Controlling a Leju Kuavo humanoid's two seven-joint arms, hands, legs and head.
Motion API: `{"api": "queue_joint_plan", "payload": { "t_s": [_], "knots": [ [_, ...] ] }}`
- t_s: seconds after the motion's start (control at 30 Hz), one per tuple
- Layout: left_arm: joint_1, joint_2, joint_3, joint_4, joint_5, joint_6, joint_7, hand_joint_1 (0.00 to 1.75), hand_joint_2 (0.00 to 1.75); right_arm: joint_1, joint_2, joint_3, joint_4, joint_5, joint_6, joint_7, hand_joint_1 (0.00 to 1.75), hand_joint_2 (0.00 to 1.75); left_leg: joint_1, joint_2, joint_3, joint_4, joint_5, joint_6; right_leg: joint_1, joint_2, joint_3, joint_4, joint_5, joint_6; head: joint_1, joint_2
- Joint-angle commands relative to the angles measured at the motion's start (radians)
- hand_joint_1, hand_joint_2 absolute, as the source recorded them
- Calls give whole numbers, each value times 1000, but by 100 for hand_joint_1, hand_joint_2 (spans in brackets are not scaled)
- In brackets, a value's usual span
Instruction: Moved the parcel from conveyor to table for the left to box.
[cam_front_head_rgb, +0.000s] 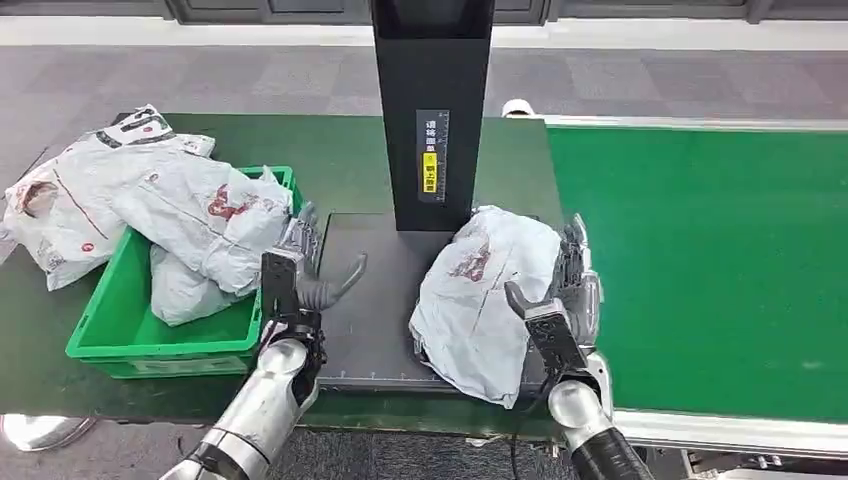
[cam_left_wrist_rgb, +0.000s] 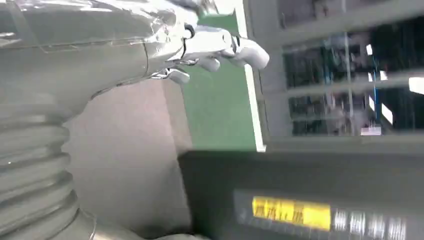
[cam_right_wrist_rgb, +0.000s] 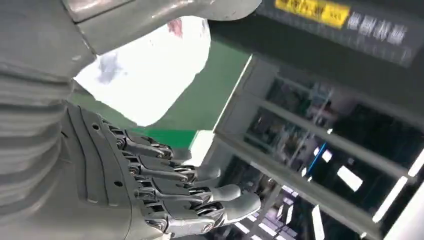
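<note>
Head view puts the parcel (cam_front_head_rgb: 487, 297) on the dark table plate (cam_front_head_rgb: 370, 330), at its right side, just in front of the black scanner post (cam_front_head_rgb: 432, 110) and just left of the green conveyor (cam_front_head_rgb: 700, 260). It is a white plastic mailer bag, crumpled and slack, with red print; it looks light, soft and a little slippery, so it should sag and fold when lifted, not keep its shape. Nothing about it looks fragile, though what is inside cannot be told.

The right hand (cam_front_head_rgb: 562, 300) stands upright against the parcel's right flank, fingers (cam_right_wrist_rgb: 200, 192) nearly straight and spread, thumb reaching in at the near edge. It seems to cup or touch the bag rather than clamp it; whether it has real hold cannot be told. The left hand (cam_front_head_rgb: 300, 275) hovers at the plate's left edge, fingers apart, holding nothing.

For the left hand, the best hold is probably a full bunch of the bag's bulky middle, since a loose corner would likely slip or trail.

Open plate lies between the left hand and the parcel. To the left, the green box (cam_front_head_rgb: 130, 330) is already heaped with bags (cam_front_head_rgb: 190, 215), its right rim touching or just beside the plate. The post crowds the far side; the table's near edge is close.
</note>
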Motion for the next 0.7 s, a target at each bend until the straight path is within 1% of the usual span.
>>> {"api": "queue_joint_plan", "payload": {
  "t_s": [0.03, 0.1, 0.2, 0.43, 0.5, 0.57, 0.6, 0.7],
  "knots": [
    [-23, 12, -298, 165, -282, -77, 38, 0, 175, -93, 8, -132, 125, -28, -29, 16, 0, 175, 0, -1, 2, -1, 0, 1, 0, -2, 3, -1, 0, 0, 0, 0],
    [-45, -4, -324, 230, -321, -77, 42, 0, 175, -94, 7, -148, 121, -34, -26, 16, 0, 175, 0, 0, 3, -3, 0, 1, 0, -1, 5, -4, 1, 0, 0, 0],
    [-81, -17, -360, 321, -368, -101, 57, 0, 175, -110, 7, -157, 135, -39, -14, 20, 0, 175, -1, -1, 2, -1, 0, 0, -1, 0, 2, -1, 0, 0, 0, 0],
    [-86, -19, -360, 337, -371, -98, 52, 0, 175, -109, 9, -158, 138, -40, -16, 18, 0, 175, -1, 0, 1, 0, 0, 0, 0, 1, 1, -1, 0, 0, 0, 0],
    [-86, -19, -360, 337, -371, -98, 52, 0, 175, -109, 9, -158, 138, -40, -16, 18, 0, 175, 0, 1, 3, -2, 0, 0, 0, 2, 3, -3, 1, -1, 0, 0],
    [-86, -19, -360, 337, -371, -98, 52, 0, 175, -109, 9, -158, 138, -40, -16, 18, 0, 175, 0, 0, 2, -1, 0, 0, 0, 1, 3, -2, 0, 0, 0, 0],
    [-106, -18, -393, 370, -428, -89, 106, 0, 175, -107, 10, -158, 141, -44, -12, 18, 0, 175, -1, 1, 1, 0, -1, 0, -1, 2, 1, 0, 0, 0, 0, 0],
    [-149, -31, -430, 451, -501, -74, 170, 0, 175, -115, 16, -159, 157, -47, -10, 17, 0, 175, 1, 0, 2, -1, 0, 0, 1, 1, 3, -3, 1, 0, 0, 0]
  ]
}}
